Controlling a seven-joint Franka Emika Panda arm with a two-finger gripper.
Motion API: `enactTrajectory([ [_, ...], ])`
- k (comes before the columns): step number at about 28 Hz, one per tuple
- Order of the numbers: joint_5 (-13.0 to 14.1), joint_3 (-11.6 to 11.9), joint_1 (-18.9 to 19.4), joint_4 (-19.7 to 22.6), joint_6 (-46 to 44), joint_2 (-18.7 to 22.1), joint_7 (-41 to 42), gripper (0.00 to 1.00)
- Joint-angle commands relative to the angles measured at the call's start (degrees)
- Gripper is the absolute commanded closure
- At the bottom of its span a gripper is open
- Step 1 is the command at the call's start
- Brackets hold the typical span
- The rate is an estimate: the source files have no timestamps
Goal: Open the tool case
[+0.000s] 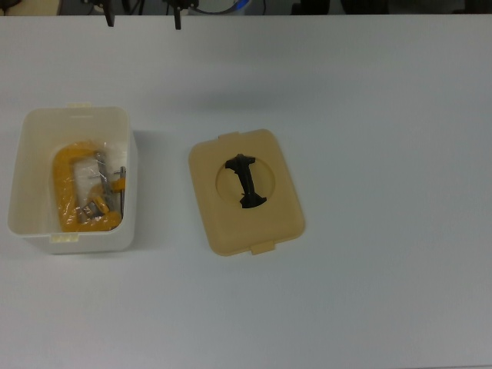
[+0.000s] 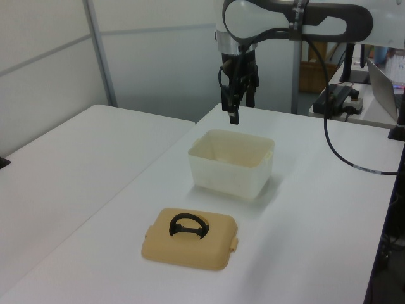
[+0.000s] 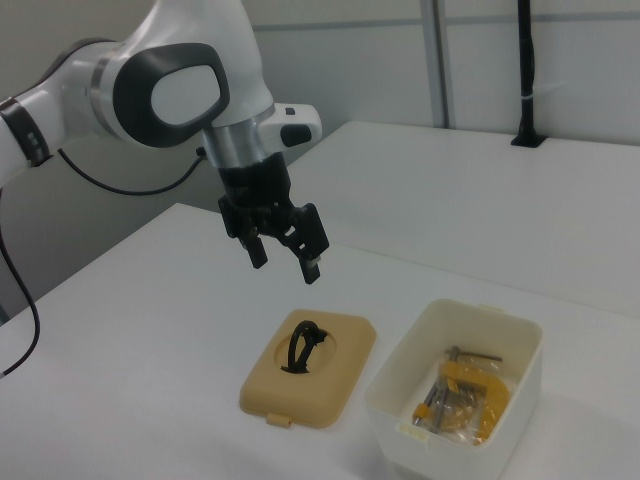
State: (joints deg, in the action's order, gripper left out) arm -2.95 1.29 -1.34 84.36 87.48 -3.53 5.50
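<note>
The tool case lies in two parts on the white table. Its translucent white tub point(image 1: 19, 177) point(image 2: 231, 174) point(image 3: 485, 325) stands uncovered at the top view's left, with a yellow clamp point(image 1: 65, 181) point(image 3: 470, 390) and metal bits inside. The mustard-yellow lid point(image 1: 269, 223) point(image 2: 190, 250) point(image 3: 335, 375) rests flat beside the tub, apart from it, its black handle point(image 1: 246, 182) raised in the round recess. My gripper point(image 1: 144, 19) point(image 2: 240, 109) point(image 3: 285, 265) hangs open and empty, high above the table, off to the arm's side of the tub.
A black cable point(image 2: 342, 158) trails from the arm over the table at the left view's right. A second white table point(image 2: 69, 164) adjoins at the left view's left. A black post point(image 3: 525, 70) stands on the far table.
</note>
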Motion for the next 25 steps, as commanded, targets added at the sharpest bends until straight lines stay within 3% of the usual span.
enactTrajectory([
  [1, 1.45, -0.06, -1.21, 0.36, 1.2, 0.1, 1.7, 0.0],
  [25, 1.8, -0.24, -1.12, 0.1, 1.9, -0.51, 1.79, 0.0],
])
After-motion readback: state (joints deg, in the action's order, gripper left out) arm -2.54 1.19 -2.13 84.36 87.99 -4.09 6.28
